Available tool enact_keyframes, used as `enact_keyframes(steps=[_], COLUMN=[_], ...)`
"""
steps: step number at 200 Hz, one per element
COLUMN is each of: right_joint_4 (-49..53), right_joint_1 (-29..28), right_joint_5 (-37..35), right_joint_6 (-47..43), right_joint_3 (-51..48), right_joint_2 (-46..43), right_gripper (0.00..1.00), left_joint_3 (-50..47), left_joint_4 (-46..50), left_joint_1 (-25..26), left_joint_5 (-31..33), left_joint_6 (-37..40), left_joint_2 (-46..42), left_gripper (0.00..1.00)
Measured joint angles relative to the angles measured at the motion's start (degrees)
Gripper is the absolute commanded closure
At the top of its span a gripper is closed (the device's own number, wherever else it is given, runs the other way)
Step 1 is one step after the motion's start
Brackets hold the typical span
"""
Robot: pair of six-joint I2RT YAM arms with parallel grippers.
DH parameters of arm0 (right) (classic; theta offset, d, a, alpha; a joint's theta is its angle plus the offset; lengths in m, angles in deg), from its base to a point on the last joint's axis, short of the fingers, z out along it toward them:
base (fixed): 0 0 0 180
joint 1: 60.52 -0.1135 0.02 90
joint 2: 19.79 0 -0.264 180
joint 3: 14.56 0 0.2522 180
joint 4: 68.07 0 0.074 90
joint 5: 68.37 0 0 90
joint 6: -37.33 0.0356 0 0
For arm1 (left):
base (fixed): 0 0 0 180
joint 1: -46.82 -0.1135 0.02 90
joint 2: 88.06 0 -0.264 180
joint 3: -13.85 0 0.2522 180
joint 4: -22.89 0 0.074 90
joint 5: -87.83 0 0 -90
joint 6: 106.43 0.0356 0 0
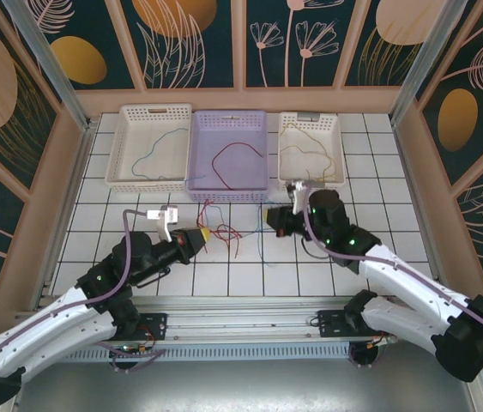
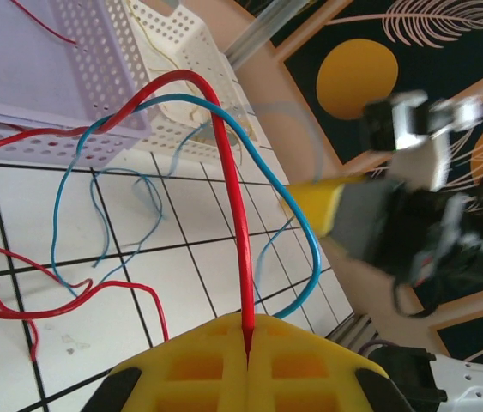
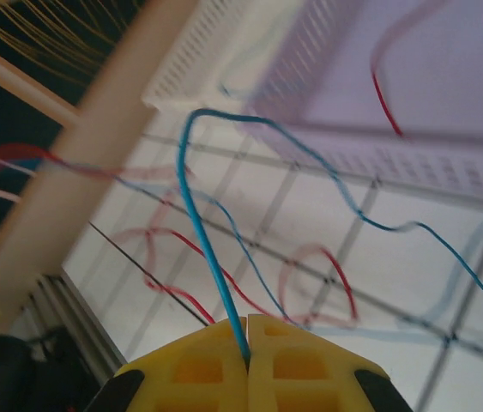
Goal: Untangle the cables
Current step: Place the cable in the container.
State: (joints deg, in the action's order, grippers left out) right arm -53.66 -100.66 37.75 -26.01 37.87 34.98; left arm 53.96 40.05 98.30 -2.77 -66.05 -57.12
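Yellow left gripper (image 2: 248,333) pinches red cable (image 2: 235,215); right gripper (image 3: 248,333) seemingly pinches blue cable (image 3: 206,249).

Cams: 1 overhead, 2 wrist.
Top ext looks down from behind arm bases (image 1: 151,326); wrist cams low, close-up, both facing lilac basket (image 1: 228,154) & cables (image 1: 224,232), shared w/ top.

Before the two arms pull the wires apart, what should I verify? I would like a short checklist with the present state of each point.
1. Left gripper holds the red cable: ok, pinched between shut fingers.
2. Right gripper holds the blue cable: ok, also pinched.
3. Red cable free of blue ones: not ok, a blue loop arcs across it.
4. Tangle between the grippers has no tight knot: cannot tell.
5. Lilac basket has room: ok, one red wire inside.
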Motion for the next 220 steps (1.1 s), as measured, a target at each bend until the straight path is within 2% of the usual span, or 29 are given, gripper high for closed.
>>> enact_keyframes(steps=[38, 106, 159, 220], right_joint_4=[0.7, 4.8, 7.0, 13.4], right_joint_1=[-0.8, -3.5, -3.7, -4.8], right_joint_5=[0.0, 2.0, 7.7, 13.6], right_joint_6=[-3.5, -9.0, -11.2, -13.4], right_joint_3=[16.6, 42.1, 60.6, 87.3], right_joint_2=[7.7, 28.9, 45.2, 67.1], right_gripper=[1.00, 1.00, 1.00, 1.00], left_joint_3=[-0.2, -3.8, -7.5, -10.3], left_joint_4=[5.0, 10.8, 12.9, 13.5], left_joint_1=[0.0, 0.0, 0.0, 0.0], left_joint_5=[2.7, 5.5, 5.6, 5.6], left_joint_6=[0.1, -0.2, -1.6, -3.0], left_joint_2=[-3.3, -10.4, -15.0, -17.1], left_gripper=[1.00, 1.00, 1.00, 1.00])
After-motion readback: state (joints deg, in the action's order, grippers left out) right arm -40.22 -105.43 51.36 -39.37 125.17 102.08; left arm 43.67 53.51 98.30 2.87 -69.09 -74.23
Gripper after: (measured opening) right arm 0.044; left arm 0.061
